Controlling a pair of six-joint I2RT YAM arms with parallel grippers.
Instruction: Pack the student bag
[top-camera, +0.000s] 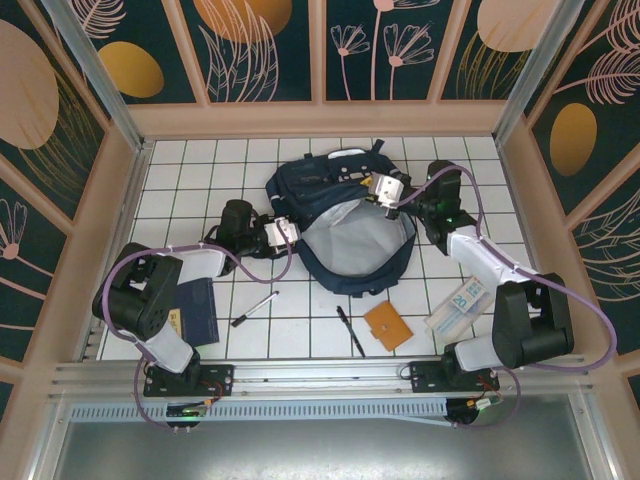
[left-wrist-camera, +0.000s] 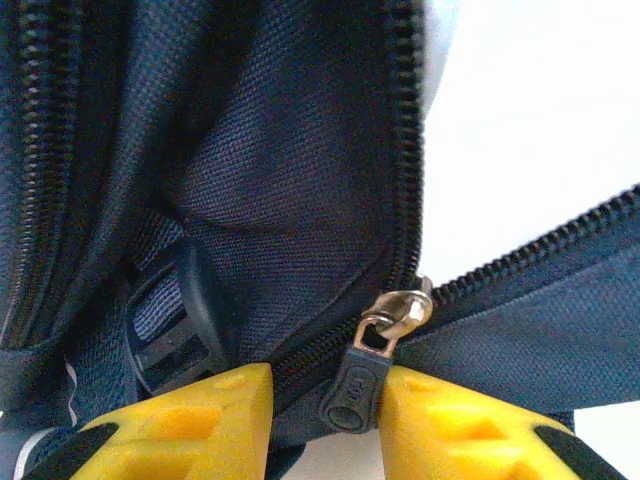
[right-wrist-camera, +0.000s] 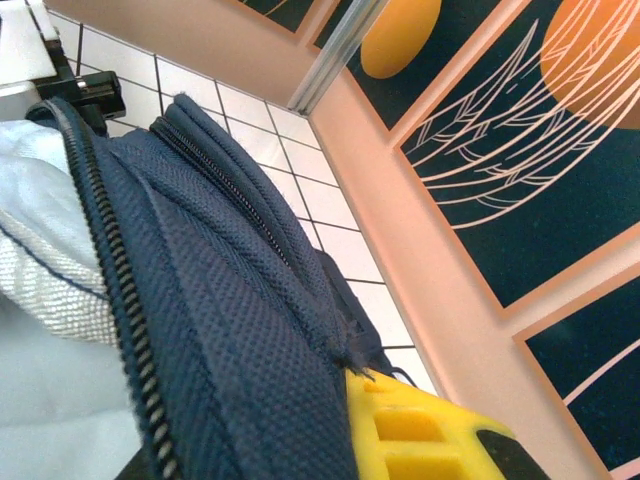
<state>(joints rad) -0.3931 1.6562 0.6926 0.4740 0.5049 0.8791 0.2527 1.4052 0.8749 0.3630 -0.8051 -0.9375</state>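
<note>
Orange flat wallet (top-camera: 388, 325), black-and-white pen (top-camera: 255, 308), clear packet (top-camera: 458, 305) and small dark-blue notebook (top-camera: 197, 310) are lying unpacked low in the top view, while the large navy-blue fabric student bag (top-camera: 305, 185) is gaping at centre, pale lining (top-camera: 350, 242) looking bare, so packing is seemingly only starting. Left wrist view is adding the left gripper (left-wrist-camera: 328, 410) closing part-open jaws around the black zip pull (left-wrist-camera: 352, 392); right wrist view is showing the right gripper (top-camera: 378, 188), almost closed, clamping the bag's rim fabric.
</note>
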